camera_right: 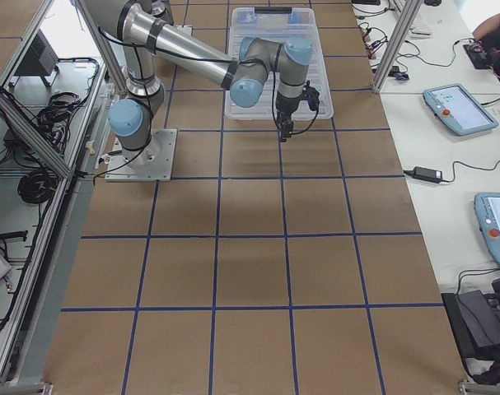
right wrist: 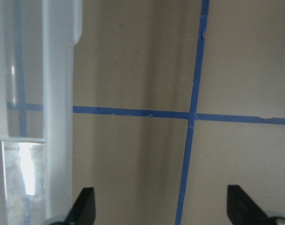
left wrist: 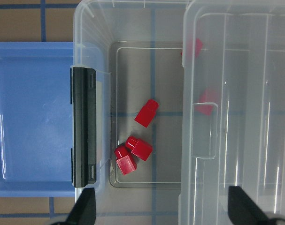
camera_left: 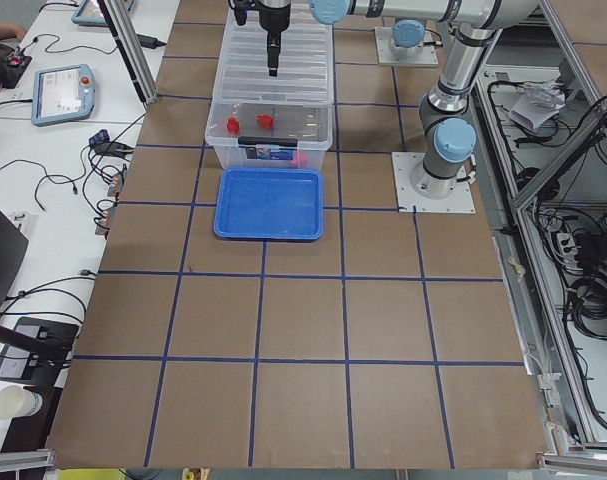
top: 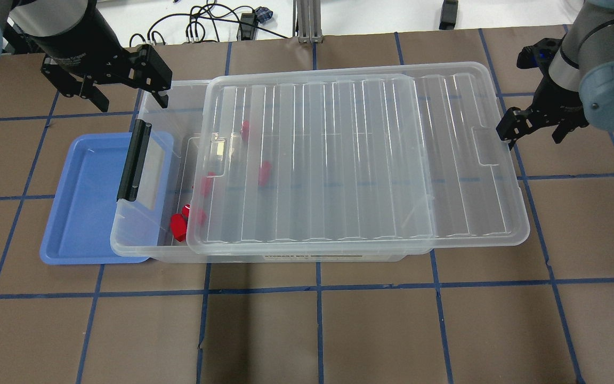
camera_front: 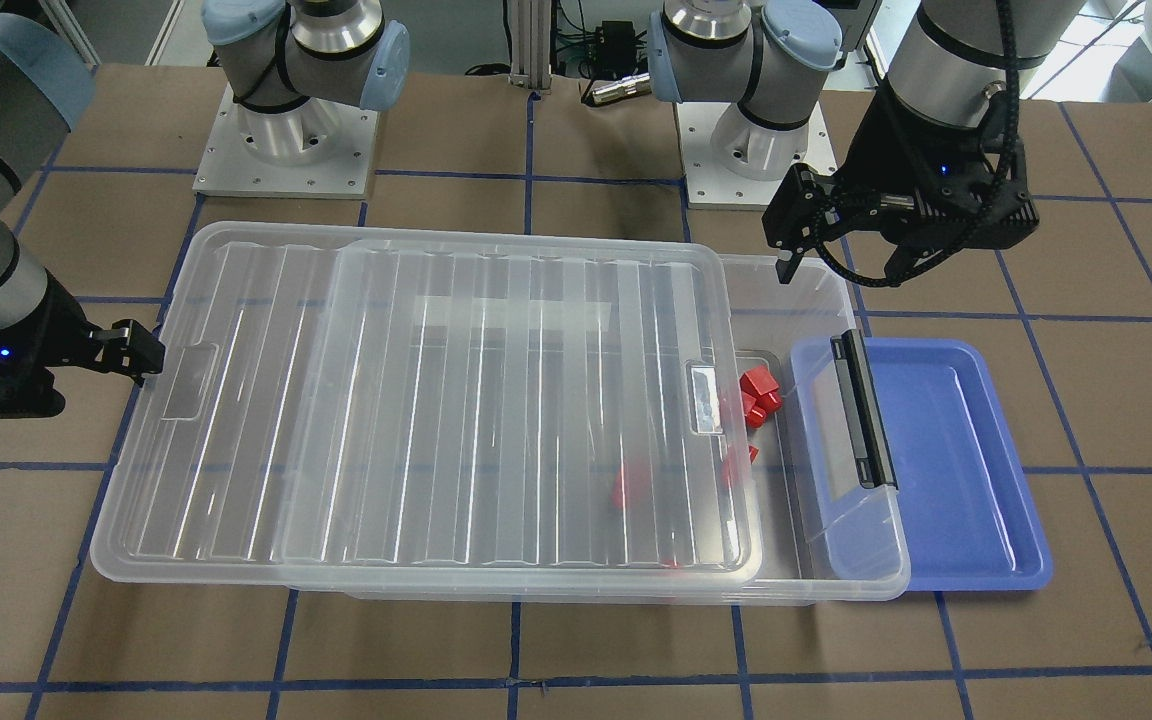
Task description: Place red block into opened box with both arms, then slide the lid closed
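Lid not yet shut, both my pincers open and empty.

The small red plastic blocks lie inside the shallow clear plastic bin, some under the lid and others at its uncovered end near the black bar clasp. My left pincer hovers over that end with its jaws spread. My right pincer, also spread, sits just beside the overhanging rim of the ribbed clear plastic lid. As I see it, an off-centre push could skew the lid and jam it. With nothing bracing it, the bin might also slide over the blue plastic tray.
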Controlling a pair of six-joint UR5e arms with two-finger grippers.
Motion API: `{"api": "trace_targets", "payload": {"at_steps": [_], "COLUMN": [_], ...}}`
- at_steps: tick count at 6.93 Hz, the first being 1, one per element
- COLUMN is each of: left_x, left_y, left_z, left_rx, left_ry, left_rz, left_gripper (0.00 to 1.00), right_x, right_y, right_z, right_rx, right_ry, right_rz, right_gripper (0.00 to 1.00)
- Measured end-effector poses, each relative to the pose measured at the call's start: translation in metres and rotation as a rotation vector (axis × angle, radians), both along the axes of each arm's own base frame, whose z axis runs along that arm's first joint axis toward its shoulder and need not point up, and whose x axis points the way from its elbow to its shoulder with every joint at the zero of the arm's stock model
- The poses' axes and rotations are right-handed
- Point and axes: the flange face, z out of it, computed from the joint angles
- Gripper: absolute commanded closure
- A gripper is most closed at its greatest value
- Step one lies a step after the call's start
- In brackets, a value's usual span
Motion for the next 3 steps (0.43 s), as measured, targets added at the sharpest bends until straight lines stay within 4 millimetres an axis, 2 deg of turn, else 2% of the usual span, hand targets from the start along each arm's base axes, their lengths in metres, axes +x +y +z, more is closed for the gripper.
{"api": "trace_targets", "payload": {"at_steps": [3], "left_x": [-0.001], "left_y": [0.0], "left_z": [-0.001], "left_rx": [0.002], "left_ry": [0.001], "left_rz": [-0.001], "left_gripper": [0.0], "right_x": [0.032], "right_y": [0.0], "right_z": [0.0], "right_rx": [-0.009], "right_ry": [0.003], "right_rz": [0.002], "right_gripper": [0.0]}}
